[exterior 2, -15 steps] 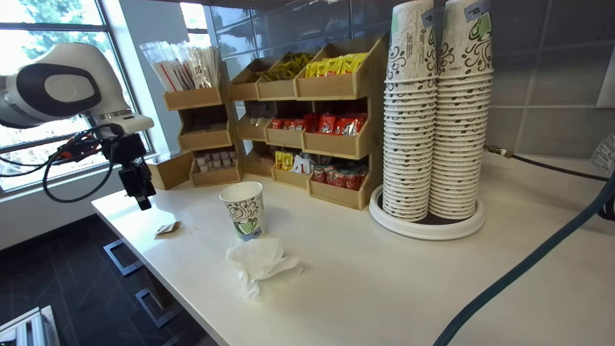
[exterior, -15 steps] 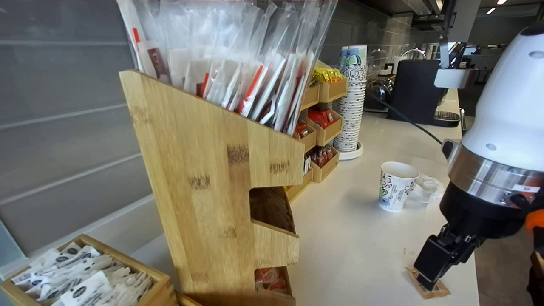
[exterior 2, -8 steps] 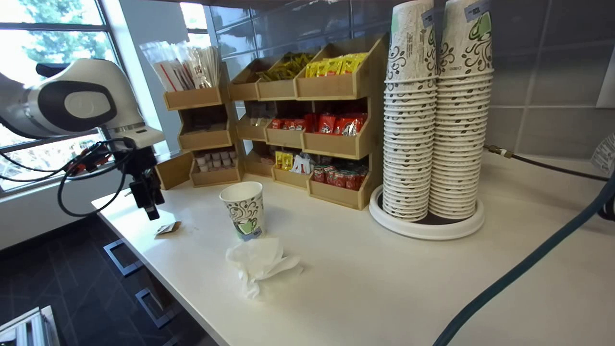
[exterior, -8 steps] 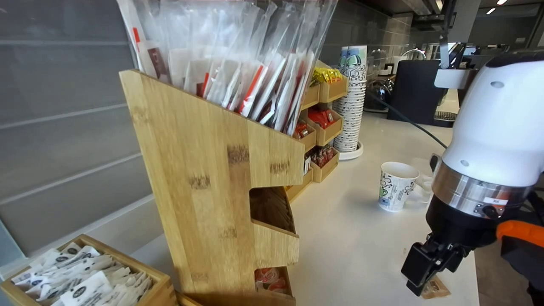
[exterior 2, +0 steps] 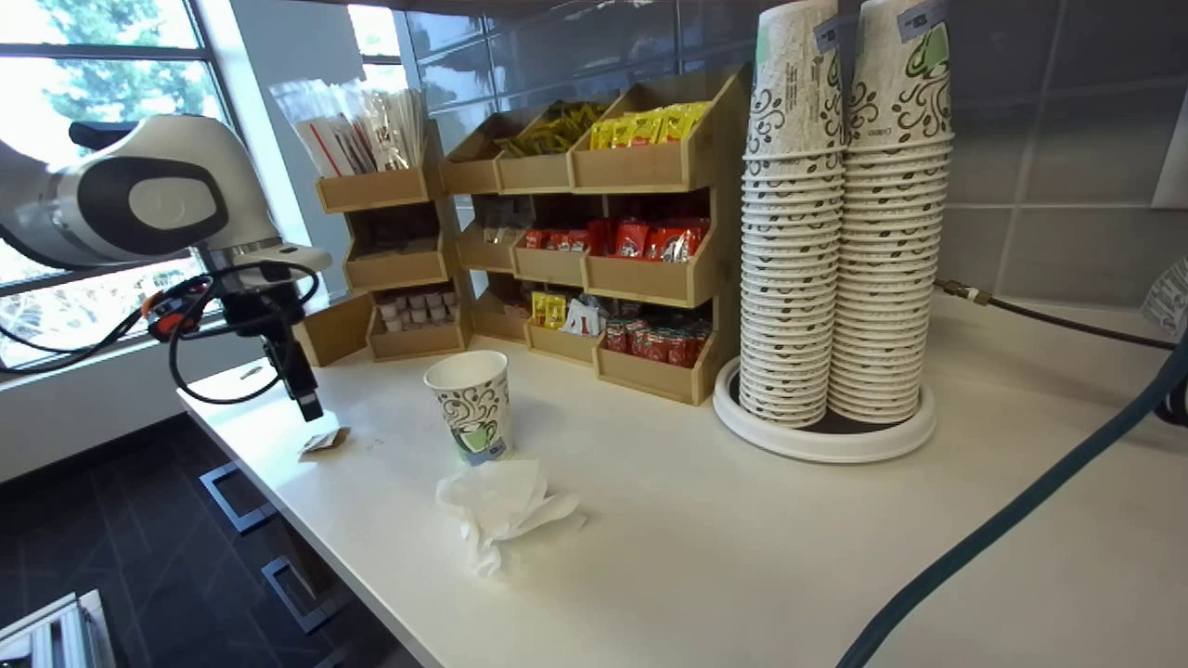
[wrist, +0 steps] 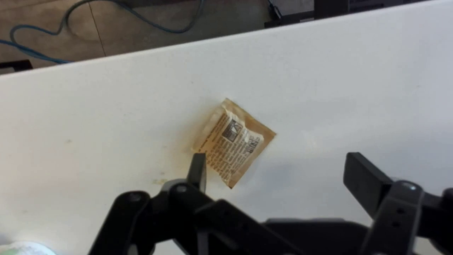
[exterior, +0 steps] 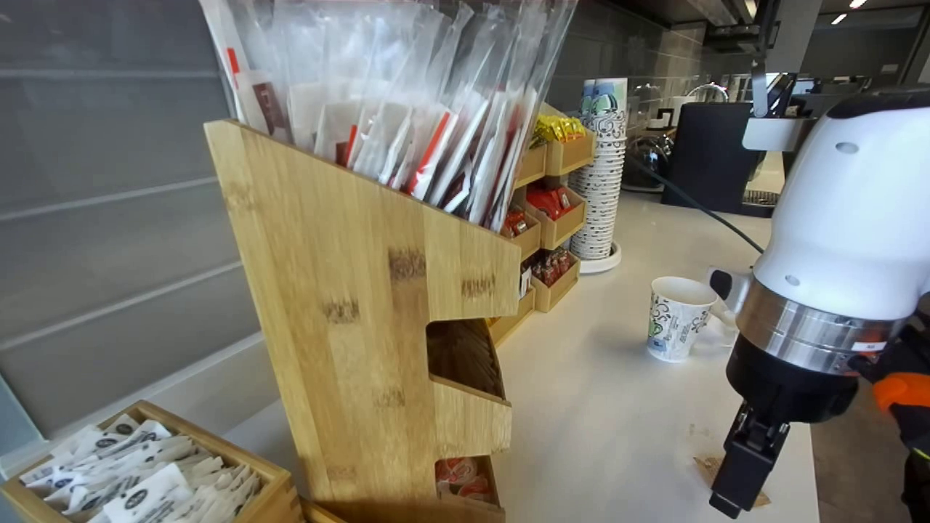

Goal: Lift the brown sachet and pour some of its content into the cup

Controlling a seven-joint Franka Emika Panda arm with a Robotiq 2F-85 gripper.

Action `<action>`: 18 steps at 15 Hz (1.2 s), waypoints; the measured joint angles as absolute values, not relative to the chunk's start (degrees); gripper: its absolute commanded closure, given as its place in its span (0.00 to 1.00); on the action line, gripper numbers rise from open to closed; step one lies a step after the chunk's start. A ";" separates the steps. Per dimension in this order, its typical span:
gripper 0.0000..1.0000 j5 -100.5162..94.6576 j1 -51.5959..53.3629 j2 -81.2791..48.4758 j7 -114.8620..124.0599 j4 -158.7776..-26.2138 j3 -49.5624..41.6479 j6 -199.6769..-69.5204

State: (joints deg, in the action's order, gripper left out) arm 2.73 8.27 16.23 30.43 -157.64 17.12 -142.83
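Note:
The brown sachet [wrist: 235, 145] lies flat on the white counter, printed side up, with a dark corner of it near the left finger in the wrist view. It also shows in both exterior views [exterior: 705, 468] [exterior 2: 325, 440], partly hidden behind the gripper in one of them. My gripper [wrist: 276, 157] is open and empty, with its jaws wide apart. It hangs above the counter, pointing down, with the sachet ahead of and left of the gap in the wrist view. The patterned paper cup [exterior: 677, 319] stands upright on the counter, also seen in an exterior view [exterior 2: 471, 408].
A crumpled white napkin [exterior 2: 506, 510] lies beside the cup. Wooden racks [exterior 2: 640, 274] with packets stand along the wall. Tall cup stacks [exterior 2: 794, 278] stand in a white tray [exterior 2: 826, 448]. The counter's front edge [wrist: 226, 38] runs close past the sachet.
The arm has moved closer to the cup side and slightly lower, then the wrist has turned so the jaws face another way. The sachet and cup have not moved.

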 measured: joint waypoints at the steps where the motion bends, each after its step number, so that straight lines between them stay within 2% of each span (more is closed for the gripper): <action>1: 0.00 2.74 8.67 16.23 27.16 -157.63 16.69 -142.95; 18: 0.00 2.87 16.19 12.98 -26.58 -157.61 9.38 -141.91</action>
State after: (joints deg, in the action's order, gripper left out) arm 2.87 16.19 12.98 -26.58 -157.61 9.38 -141.91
